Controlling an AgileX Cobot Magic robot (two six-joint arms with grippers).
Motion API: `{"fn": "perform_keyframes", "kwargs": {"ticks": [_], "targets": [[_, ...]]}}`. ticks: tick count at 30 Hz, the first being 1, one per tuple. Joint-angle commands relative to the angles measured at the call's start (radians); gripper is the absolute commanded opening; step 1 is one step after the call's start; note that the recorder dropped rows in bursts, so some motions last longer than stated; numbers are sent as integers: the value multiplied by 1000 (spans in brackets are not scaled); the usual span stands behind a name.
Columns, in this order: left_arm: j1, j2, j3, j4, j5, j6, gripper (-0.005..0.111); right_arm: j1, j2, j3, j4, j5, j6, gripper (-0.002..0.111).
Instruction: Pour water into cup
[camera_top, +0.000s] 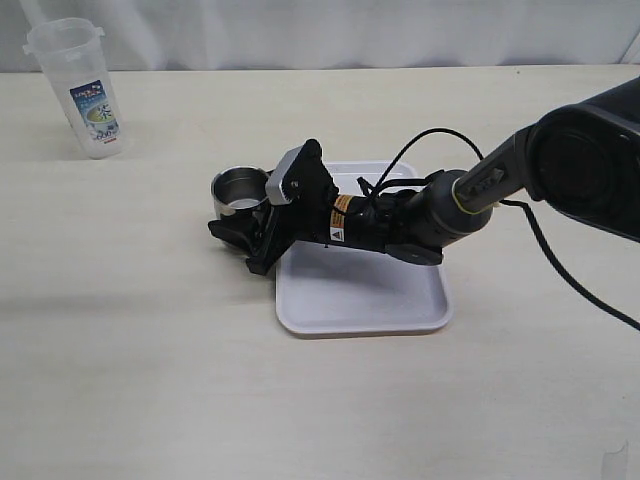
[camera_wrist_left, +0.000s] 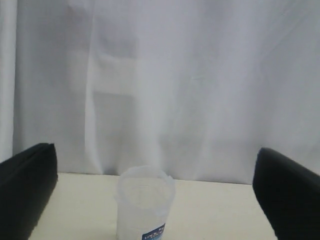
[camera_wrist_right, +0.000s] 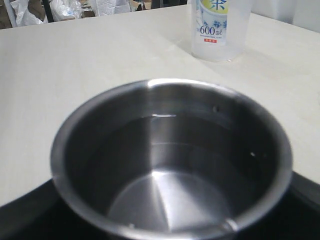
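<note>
Right wrist view: the right gripper (camera_top: 238, 215) clasps the cup (camera_wrist_right: 170, 160), best held level while the wide-open left gripper (camera_wrist_left: 157, 192) fetches the ten-o'clock container (camera_top: 75, 90).

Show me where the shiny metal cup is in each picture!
Exterior view: the cup is near the middle, just left of the white tray.
Left wrist view: the cup is not in it.
Right wrist view: the cup fills most of the picture, seen from above.
Shared landmark: the plastic container with the blue-green label shows in all three views, low in the left wrist view and beyond the cup in the right wrist view.
</note>
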Motion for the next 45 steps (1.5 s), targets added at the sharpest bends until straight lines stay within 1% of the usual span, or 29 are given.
{"fn": "perform_keyframes", "kwargs": {"ticks": [1, 4, 9, 14, 17, 22, 29, 37, 42, 45], "targets": [[-3, -100, 2, -5, 96, -47, 103, 0, -3, 6, -6, 34, 0, 4], [-3, -165, 2, -7, 150, -86, 103, 0, -3, 6, -6, 34, 0, 4], [-3, -259, 2, -4, 249, -84, 103, 0, -3, 6, -6, 34, 0, 4], [-3, -362, 2, -4, 377, -84, 103, 0, -3, 6, -6, 34, 0, 4], [-3, -423, 2, -38, 475, -84, 103, 0, -3, 6, -6, 34, 0, 4], [-3, -521, 2, -57, 567, -84, 103, 0, -3, 6, -6, 34, 0, 4], [-3, -650, 5, -107, 597, -84, 103, 0, -3, 6, -6, 34, 0, 4], [-3, -843, 97, -135, 533, -81, 103, 0, -3, 6, -6, 34, 0, 4], [-3, -956, 143, -154, 538, -81, 103, 0, -3, 6, -6, 34, 0, 4], [-3, -1020, 158, -161, 545, -52, 103, 0, -3, 6, -6, 34, 0, 4]]}}
